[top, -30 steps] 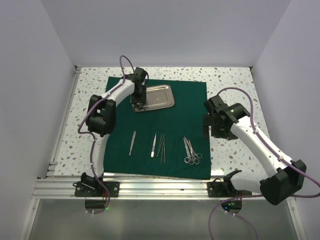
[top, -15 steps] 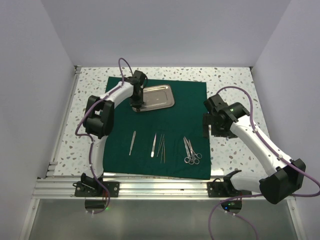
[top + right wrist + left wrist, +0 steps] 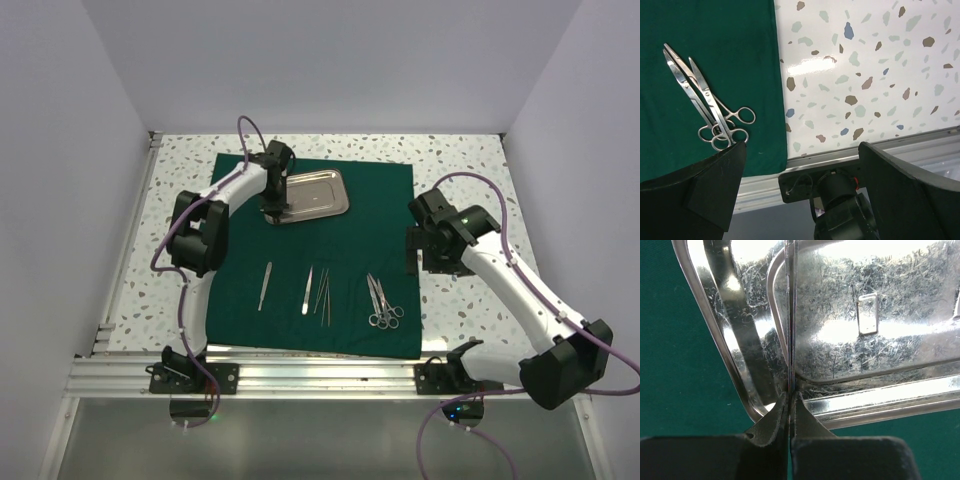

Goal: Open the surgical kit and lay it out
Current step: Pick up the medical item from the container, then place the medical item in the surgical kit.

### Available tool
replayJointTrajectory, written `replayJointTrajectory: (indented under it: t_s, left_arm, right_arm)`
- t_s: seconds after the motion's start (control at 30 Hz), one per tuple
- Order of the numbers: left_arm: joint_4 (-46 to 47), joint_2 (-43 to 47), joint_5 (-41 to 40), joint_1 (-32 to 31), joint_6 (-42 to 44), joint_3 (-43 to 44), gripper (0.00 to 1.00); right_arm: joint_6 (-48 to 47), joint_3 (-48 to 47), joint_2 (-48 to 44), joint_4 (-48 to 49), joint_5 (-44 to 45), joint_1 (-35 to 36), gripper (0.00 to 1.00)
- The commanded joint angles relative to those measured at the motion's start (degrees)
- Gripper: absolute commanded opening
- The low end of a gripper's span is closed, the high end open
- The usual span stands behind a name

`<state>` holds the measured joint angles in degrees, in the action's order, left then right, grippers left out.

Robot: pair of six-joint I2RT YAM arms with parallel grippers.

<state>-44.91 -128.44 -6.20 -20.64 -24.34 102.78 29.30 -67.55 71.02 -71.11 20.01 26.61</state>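
The surgical kit lies open: a dark green drape [image 3: 385, 205] is spread flat with the shiny steel tray [image 3: 322, 192] on its far part. My left gripper [image 3: 277, 205] hangs over the tray's left end. In the left wrist view my left gripper [image 3: 789, 399] is shut on a thin silver instrument [image 3: 791, 315] seen edge-on above the tray [image 3: 865, 300]. Tweezers [image 3: 308, 290] and ring-handled scissors [image 3: 382, 300] lie in a row on the drape's near half. My right gripper [image 3: 424, 262] hovers open off the drape's right edge, holding nothing.
A slim silver handle [image 3: 265, 285] and thin probes [image 3: 323, 296] also lie in the row. The right wrist view shows the scissors [image 3: 704, 102], the drape edge [image 3: 780, 125], speckled tabletop [image 3: 865, 75] and the aluminium rail [image 3: 805, 167] at the near edge.
My left gripper has closed its jaws onto the thin instrument at the tray and shifted slightly. The right arm has stayed put.
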Motion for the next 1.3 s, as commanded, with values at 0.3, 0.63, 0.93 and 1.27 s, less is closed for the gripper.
replayJointTrajectory:
  t_s: [0.3, 0.63, 0.93, 1.27]
  left_arm:
    - [-9.23, 5.92, 1.36, -0.19, 1.49, 3.66, 0.0]
    - [-9.06, 18.02, 0.92, -0.36, -0.36, -8.27, 0.0]
    - [-3.36, 35.79, 4.17, -4.92, -3.16, -31.73, 0.0]
    - [-0.88, 48.02, 5.76, -12.93, -12.39, -52.15, 0.0]
  right_arm:
    - [-0.47, 0.31, -3.61, 1.68, -1.55, -0.16, 0.98]
    - [-1.52, 1.98, -5.98, 1.77, -2.43, -0.16, 0.99]
    - [-2.4, 3.74, -6.07, 3.61, -4.8, -0.16, 0.98]
    - [-3.81, 5.41, -5.72, 4.93, -6.21, -0.16, 0.98]
